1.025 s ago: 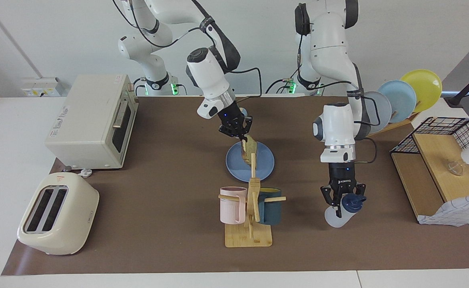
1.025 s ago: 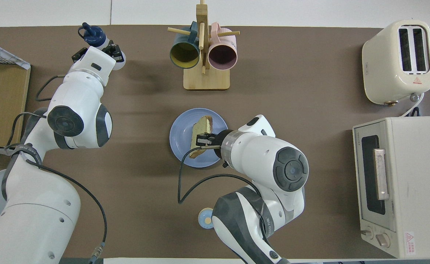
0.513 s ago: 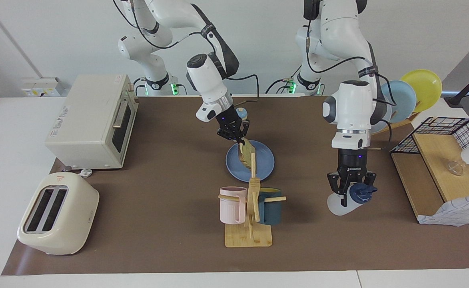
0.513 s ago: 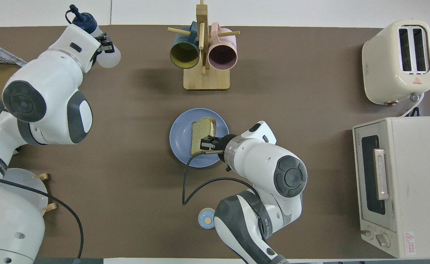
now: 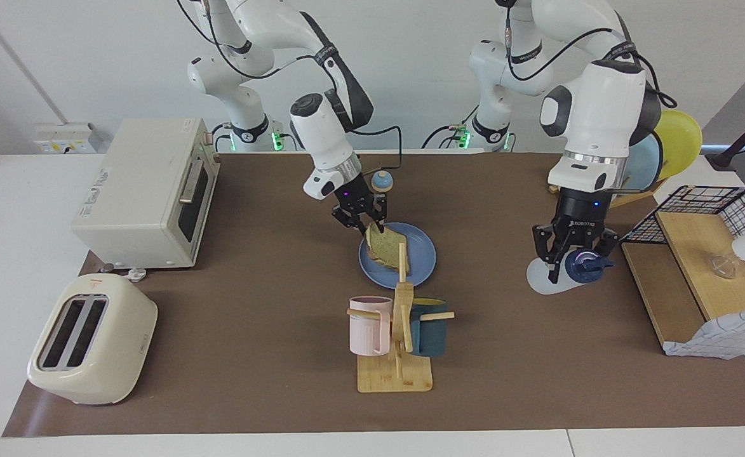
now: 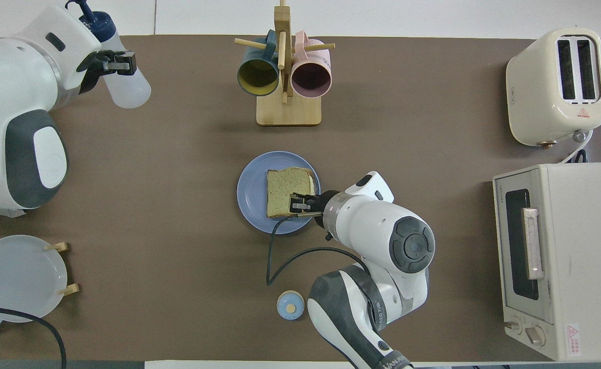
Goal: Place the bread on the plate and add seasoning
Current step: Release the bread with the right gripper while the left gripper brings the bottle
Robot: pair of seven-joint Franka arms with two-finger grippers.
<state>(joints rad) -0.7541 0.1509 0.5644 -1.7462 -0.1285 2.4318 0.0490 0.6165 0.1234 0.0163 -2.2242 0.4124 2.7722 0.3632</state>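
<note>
Bread (image 6: 286, 190): squarish toast slice, speckled yellow-green crumb, brown crust; it lies on the plate toward the right arm's side, still tilted, its edge at the right gripper raised.
Plate (image 6: 251, 189): round, flat, smooth medium blue, mid-table on the brown mat, nearer to the robots than the mug rack.
Right gripper (image 5: 361, 219): low over the plate's edge, fingers at the bread's crust; I cannot tell whether they are spread or still pinching it.
Seasoning (image 5: 553, 274): translucent white plastic bottle with a dark navy cap and loop, tilted on its side, held up in the air.
Left gripper (image 5: 574, 254): pinching the bottle near its cap, over the mat at the left arm's end, beside the wire basket.
Mug rack (image 5: 399, 343): pale wooden post with pegs on a flat base; a ribbed pink mug (image 5: 368, 325) and a dark teal mug (image 5: 429, 328) hang on it. In the facing view its post crosses the plate and part of the bread.
Bell (image 6: 290, 305): small, round, blue-topped, nearer to the robots than the plate.
Toaster (image 5: 91, 348): rounded cream two-slot body, at the right arm's end.
Toaster oven (image 5: 147, 190): boxy cream, dark glass door, bar handle, nearer to the robots than the toaster.
Plate stand (image 6: 19, 277): a pale grey-blue plate rests on wooden pegs; light-blue and yellow plates sit partly hidden by the left arm.
Wire basket (image 5: 715, 216): black mesh around a wooden board.
</note>
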